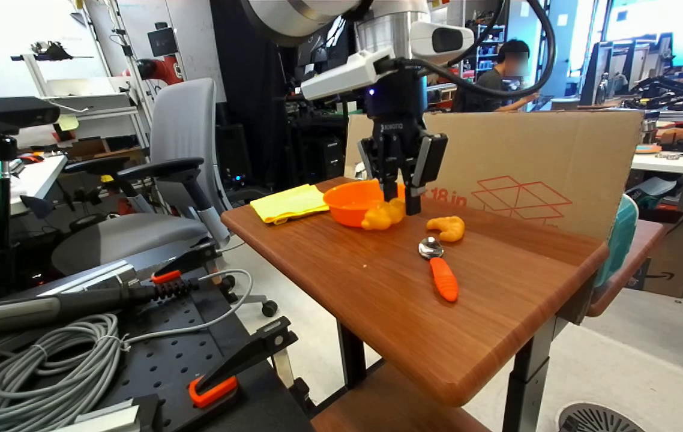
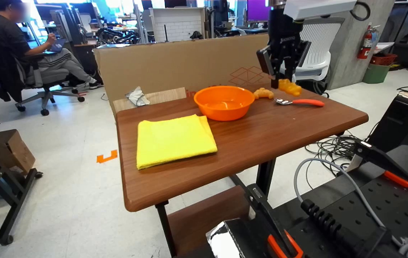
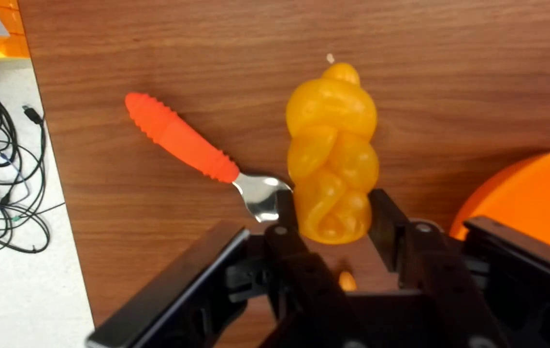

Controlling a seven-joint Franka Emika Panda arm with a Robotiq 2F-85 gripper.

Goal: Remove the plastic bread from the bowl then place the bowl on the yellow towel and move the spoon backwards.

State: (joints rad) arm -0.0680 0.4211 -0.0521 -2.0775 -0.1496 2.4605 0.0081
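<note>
Claw (image 3: 334, 210) in the wrist view pinches one end of the plastic bread (image 3: 331, 140) over the tabletop (image 3: 449, 72); from the bread, the spoon (image 3: 183, 137) lies toward nine o'clock and the bowl (image 3: 541, 203) between three and four. In an exterior view, a curved yellow-orange piece (image 1: 455, 228) rests at four o'clock from the claw, near the spoon's metal end. In an exterior view, the yellow towel (image 2: 175, 141) lies folded at eight o'clock from the bowl, just beside it, while the bread hangs between two and three.
</note>
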